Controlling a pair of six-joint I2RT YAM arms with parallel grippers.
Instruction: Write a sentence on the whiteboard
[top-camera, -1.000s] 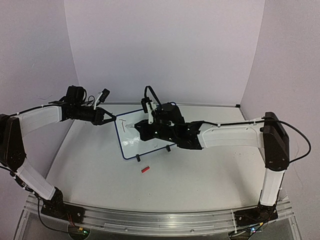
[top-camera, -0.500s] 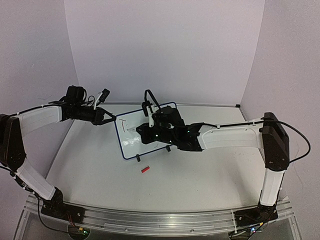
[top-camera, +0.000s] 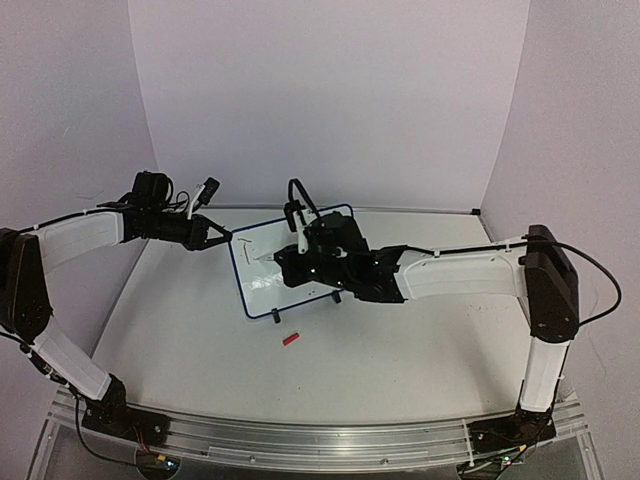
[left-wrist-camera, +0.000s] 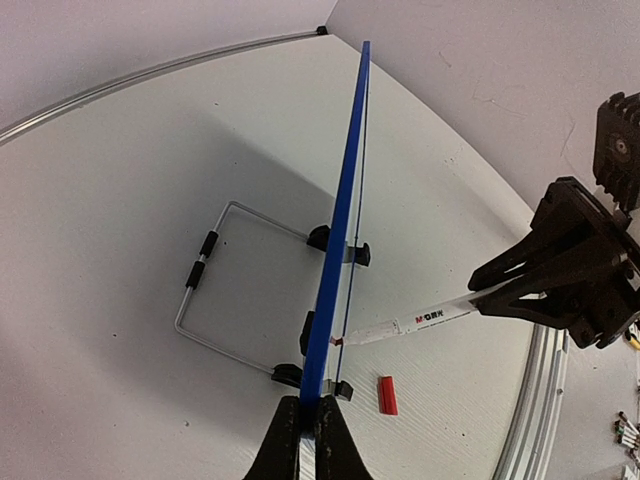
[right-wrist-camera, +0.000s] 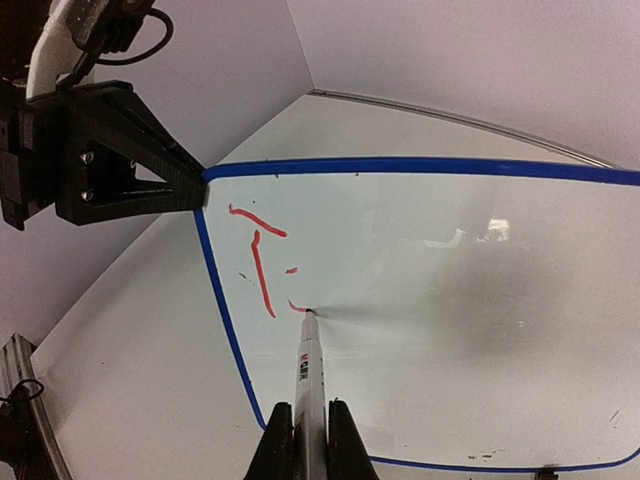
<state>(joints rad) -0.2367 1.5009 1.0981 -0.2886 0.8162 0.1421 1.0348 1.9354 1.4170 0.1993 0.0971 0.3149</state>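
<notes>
The whiteboard (top-camera: 262, 285) stands tilted on the table, blue-framed, and appears edge-on in the left wrist view (left-wrist-camera: 345, 180). My left gripper (top-camera: 228, 238) (left-wrist-camera: 309, 425) is shut on its frame at the upper left corner. My right gripper (top-camera: 290, 258) (right-wrist-camera: 309, 420) is shut on a white marker (right-wrist-camera: 311, 365) (left-wrist-camera: 425, 320), whose tip touches the board face (right-wrist-camera: 450, 300). Of the sentence (right-wrist-camera: 260, 255) there is a red "T" and two short red strokes beside it; the tip rests at the end of the lower stroke.
A red marker cap (top-camera: 291, 340) (left-wrist-camera: 387, 394) lies on the table in front of the board. Behind the board a wire stand (left-wrist-camera: 200, 290) with black sleeves rests on the table. Walls close in at the back and both sides.
My right wrist has shifted slightly, uncovering the board's far right corner, while the marker tip has stayed on the board near the T. The left arm has not moved.
</notes>
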